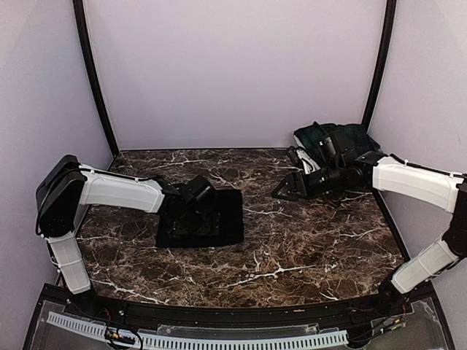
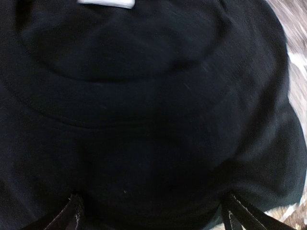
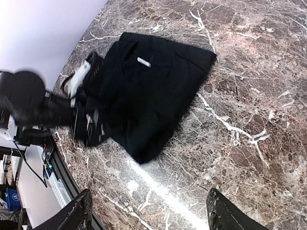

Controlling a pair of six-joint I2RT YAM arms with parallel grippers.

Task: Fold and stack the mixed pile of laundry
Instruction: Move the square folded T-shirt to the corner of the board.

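White slatted cable duct (image 1: 219,340) along the bottom edge of the top view, nearest. Above it, lower left of centre on the desk (image 1: 306,248), the black cloth (image 1: 226,219) lies as a flat, roughly square fold, with a white tag (image 3: 143,62) showing on top. The left hand (image 2: 156,211) is right down on it, fingers spread wide, nothing pinched between them. Can't tell if the tips press or just hover, since the wrist view is blurred.

Right of centre, the right hand (image 3: 148,194) hangs above bare desk, wide open and empty, pointing toward the black cloth. In the far upper right corner sits the rest of the laundry pile (image 1: 354,135), a dark green bunched heap behind the right arm.

Likely step: flattening and finishing the black fold. To do it well, press flat at the middle and sweep outward to the edges. Lift straight up so the top layer isn't dragged open. Keep the corners square as a base for stacking. The right hand should wait clear, then fetch from the heap.
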